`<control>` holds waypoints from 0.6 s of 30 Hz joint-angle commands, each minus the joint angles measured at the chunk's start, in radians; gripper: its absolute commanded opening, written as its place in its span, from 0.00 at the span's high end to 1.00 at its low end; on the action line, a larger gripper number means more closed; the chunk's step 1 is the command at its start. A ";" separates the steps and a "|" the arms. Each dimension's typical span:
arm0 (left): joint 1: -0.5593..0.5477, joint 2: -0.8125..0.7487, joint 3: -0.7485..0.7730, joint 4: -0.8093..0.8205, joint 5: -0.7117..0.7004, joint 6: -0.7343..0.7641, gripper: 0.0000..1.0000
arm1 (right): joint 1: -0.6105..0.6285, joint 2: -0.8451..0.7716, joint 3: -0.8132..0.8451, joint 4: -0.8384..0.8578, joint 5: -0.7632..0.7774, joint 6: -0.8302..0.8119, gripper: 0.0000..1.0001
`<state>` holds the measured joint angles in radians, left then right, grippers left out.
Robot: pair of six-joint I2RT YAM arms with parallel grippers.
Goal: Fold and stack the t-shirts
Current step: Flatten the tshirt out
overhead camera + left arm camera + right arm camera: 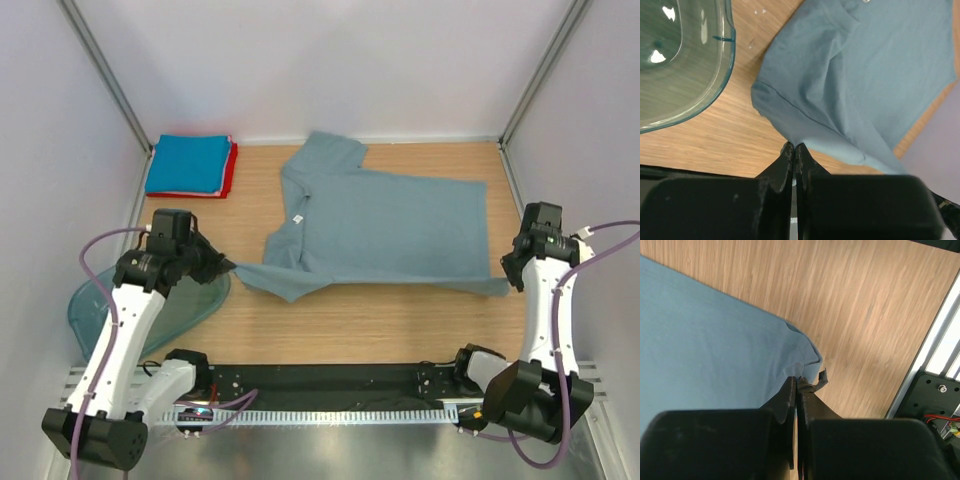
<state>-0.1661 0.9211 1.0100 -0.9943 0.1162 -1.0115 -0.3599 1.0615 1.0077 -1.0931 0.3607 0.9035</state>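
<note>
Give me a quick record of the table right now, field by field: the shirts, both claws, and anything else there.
Unfolded shirt: grey-blue t-shirt spread flat mid-table, collar toward the left
Left side: left claw shut on the shirt's near sleeve edge
Right side: right claw shut on the shirt's near hem corner
Stack: folded blue t-shirt lying on a red t-shirt, far left corner
Other: teal tub at the near left, apart from the shirts
</note>
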 commanded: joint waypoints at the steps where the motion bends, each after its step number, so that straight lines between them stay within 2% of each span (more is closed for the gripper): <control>1: -0.013 0.022 0.015 -0.036 -0.044 0.025 1.00 | 0.001 -0.043 -0.020 0.009 0.110 0.049 0.99; 3: -0.050 0.036 0.044 -0.067 -0.126 0.036 1.00 | -0.001 -0.067 -0.037 0.022 0.104 0.054 0.99; 4: -0.073 0.056 0.067 -0.148 -0.191 0.030 1.00 | 0.001 -0.077 -0.052 0.019 0.116 0.058 0.99; 5: -0.128 0.062 0.108 -0.180 -0.304 0.019 1.00 | 0.001 -0.084 -0.058 0.007 0.130 0.066 0.99; 6: -0.144 0.065 0.116 -0.199 -0.329 0.008 1.00 | 0.001 -0.095 -0.063 -0.016 0.141 0.081 0.99; 11: -0.190 0.062 0.070 -0.199 -0.273 -0.068 1.00 | -0.001 -0.115 -0.100 -0.013 0.153 0.081 0.99; 14: -0.294 0.047 0.016 -0.228 -0.309 -0.133 1.00 | 0.001 -0.118 -0.109 -0.017 0.159 0.078 0.99; 18: -0.369 0.016 -0.053 -0.224 -0.302 -0.194 1.00 | 0.001 -0.123 -0.118 -0.008 0.159 0.071 0.99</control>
<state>-0.5011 0.9699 0.9871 -1.1809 -0.1390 -1.1259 -0.3595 0.9592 0.8913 -1.1156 0.4549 0.9607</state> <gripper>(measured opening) 0.006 0.037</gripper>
